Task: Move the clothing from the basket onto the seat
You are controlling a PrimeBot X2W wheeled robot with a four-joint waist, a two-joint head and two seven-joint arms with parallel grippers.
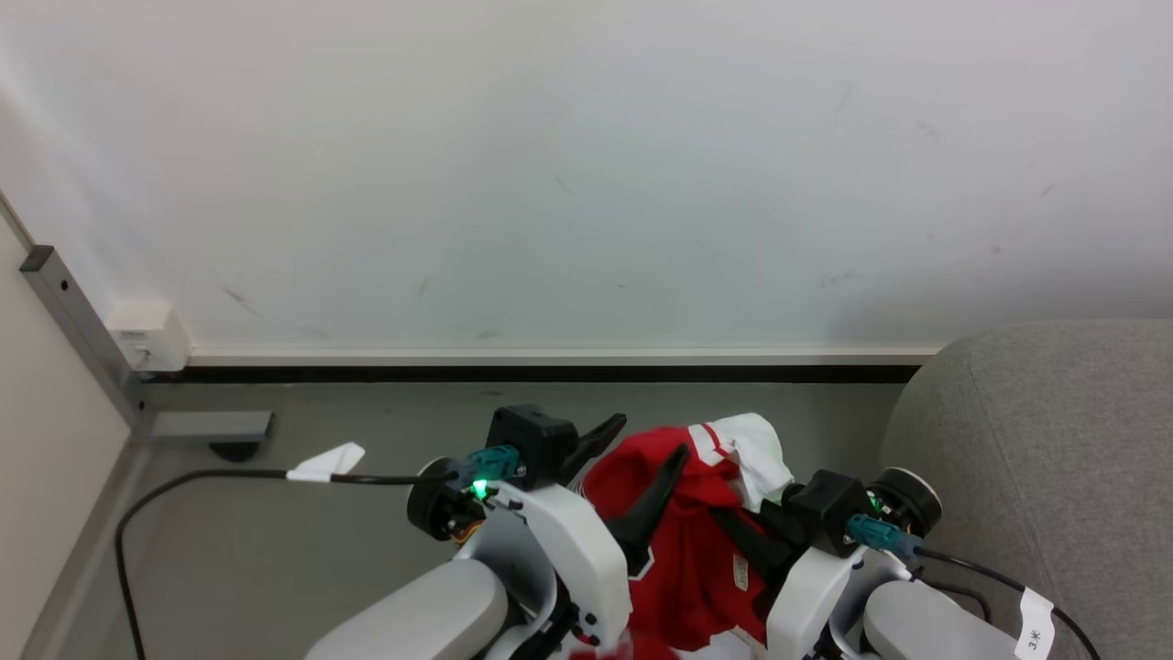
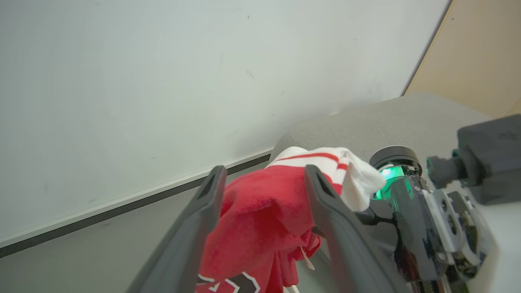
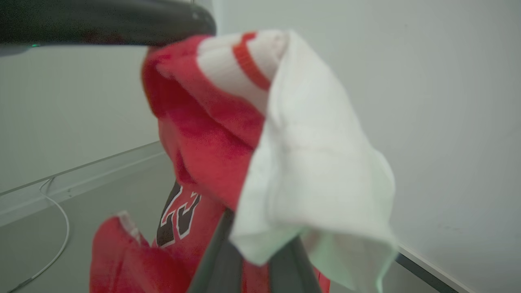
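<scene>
Just to the left of the large grey woven-fabric seat (image 1: 1035, 440), clear of its rounded edge, the red fabric clothing (image 1: 683, 559) with a black white-edged number and white striped trim hangs between both arms, above the grey floor (image 1: 367, 559). Its long axis runs straight down from a bunched top, where a pale white lining cloth (image 1: 756, 454) spills over on the seat side. The right jaws are closed on that bunch: in the right wrist view their two dark fingers (image 3: 211, 268) converge under the fabric, tips hidden by it. The left jaws stand wide apart, gripping nothing; the red cloth lies between the two open fingers. The carry looks to be the step in hand, and it turns on a sideways swing: the seat lies beyond the right arm, which is nearer to it and bears the load.
</scene>
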